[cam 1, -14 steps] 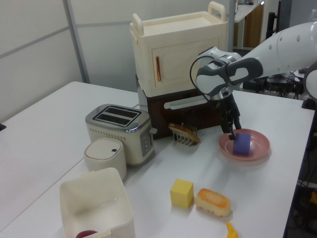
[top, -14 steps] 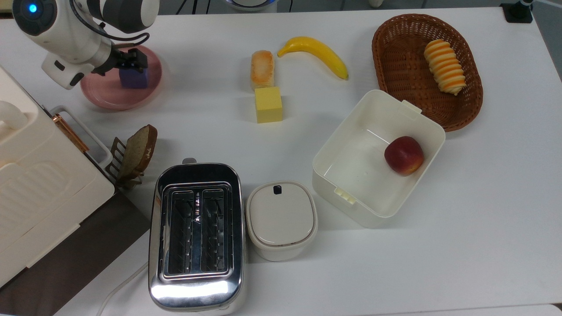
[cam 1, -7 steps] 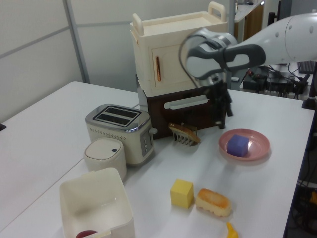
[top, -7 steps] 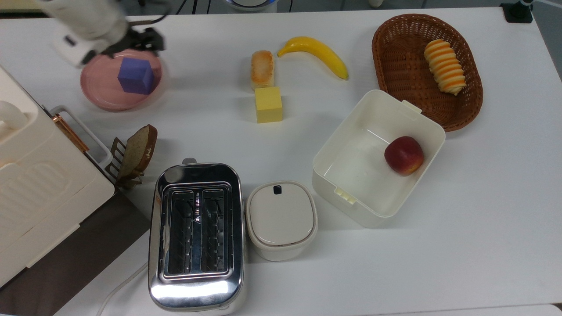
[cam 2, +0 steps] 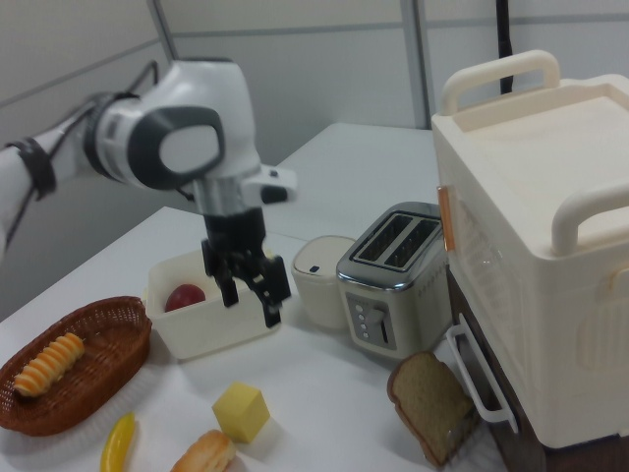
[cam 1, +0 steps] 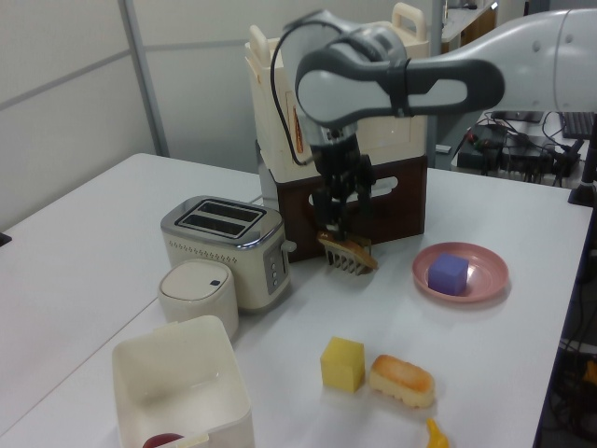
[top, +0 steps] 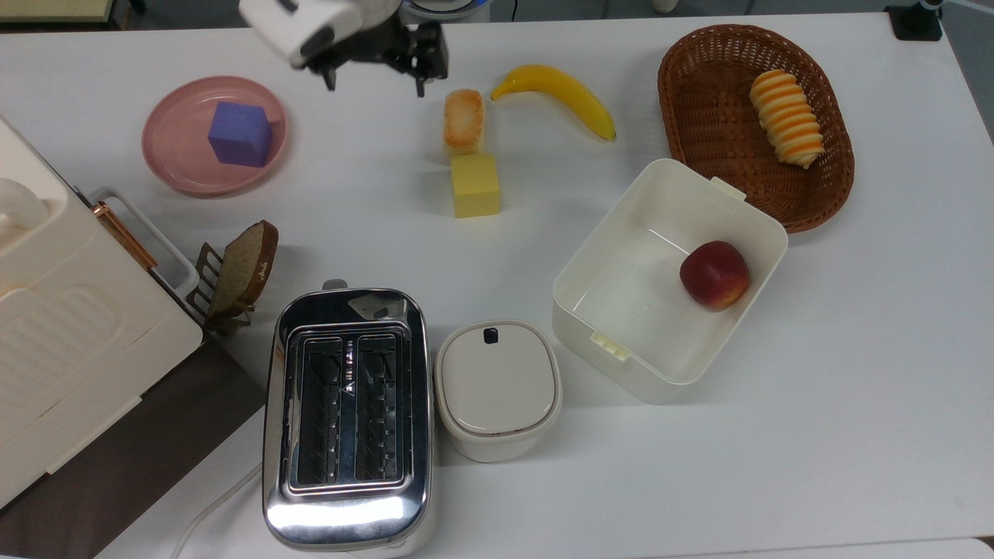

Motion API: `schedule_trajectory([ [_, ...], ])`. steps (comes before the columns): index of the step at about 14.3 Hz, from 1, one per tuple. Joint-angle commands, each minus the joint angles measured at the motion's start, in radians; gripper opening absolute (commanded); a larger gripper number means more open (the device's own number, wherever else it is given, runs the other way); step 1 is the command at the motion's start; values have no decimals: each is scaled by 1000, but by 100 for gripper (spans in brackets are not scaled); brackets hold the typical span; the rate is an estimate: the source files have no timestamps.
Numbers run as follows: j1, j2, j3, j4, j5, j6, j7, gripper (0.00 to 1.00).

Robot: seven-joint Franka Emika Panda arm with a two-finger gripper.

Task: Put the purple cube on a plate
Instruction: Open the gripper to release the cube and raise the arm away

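The purple cube [top: 240, 133] rests alone on the salmon-pink plate [top: 167, 151] at the top view's upper left. In the left view the cube [cam 1: 448, 273] sits left of the middle of the plate [cam 1: 488, 282]. My gripper [top: 377, 80] is open and holds nothing; it hangs in the air well to the top view's right of the plate, near the table's far edge. In the left view the gripper [cam 1: 336, 221] hangs in front of the cabinet, above the toast rack. In the right view the gripper [cam 2: 253, 305] points down above the table.
A yellow cube [top: 474, 185], a bread roll [top: 463, 121] and a banana [top: 555, 97] lie mid-table. A wicker basket [top: 823, 194], a white box [top: 621, 326] holding an apple [top: 714, 274], a toaster [top: 345, 411], a lidded pot [top: 497, 388], a toast rack [top: 241, 268] and a cream cabinet [top: 70, 334] stand around.
The gripper let go of the purple cube, rose off the plate and swung far to the top view's right. The cube stays on the plate.
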State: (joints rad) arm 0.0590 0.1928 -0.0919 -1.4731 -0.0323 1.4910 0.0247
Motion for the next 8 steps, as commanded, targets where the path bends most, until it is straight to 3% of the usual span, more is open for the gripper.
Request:
schedule_trajectory([
  [1, 59, -53, -19, 1, 0, 28, 202, 100],
  [8, 64, -70, -15, 2, 8, 31, 213, 100],
])
